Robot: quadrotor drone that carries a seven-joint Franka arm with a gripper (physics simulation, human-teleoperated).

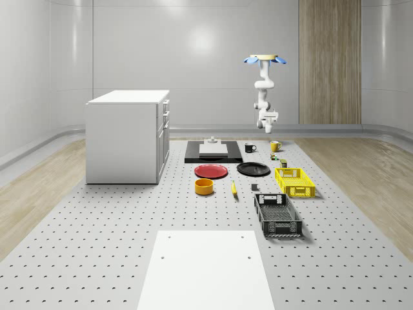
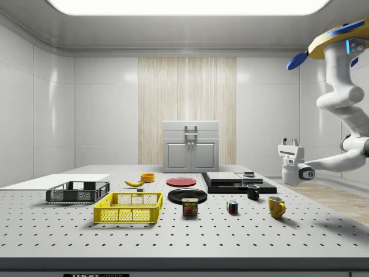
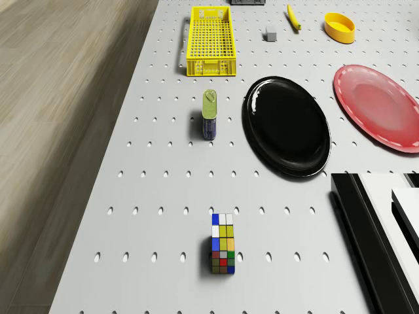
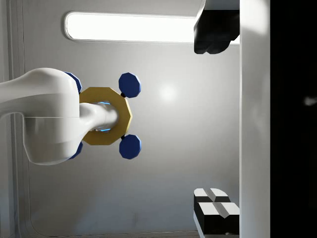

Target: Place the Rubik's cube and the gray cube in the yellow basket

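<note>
The Rubik's cube (image 3: 223, 252) sits on the perforated worktop (image 3: 163, 196), its edges roughly square with the hole rows. Beyond it stand a tin (image 3: 209, 114) and the yellow basket (image 3: 210, 41), whose long axis runs straight away from the cube; the gray cube (image 3: 270, 34) lies beside the basket's middle. In the side view the drone (image 2: 337, 43) hovers high over the worktop's right end, and the gripper (image 2: 290, 142) points upward with jaws apart, holding nothing, well above a yellow mug (image 2: 276, 206).

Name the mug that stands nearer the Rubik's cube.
The yellow ceramic mug: in the side view it stands just beside the multicoloured Rubik's cube, while the black ceramic mug sits farther back, by the black platform.
</note>
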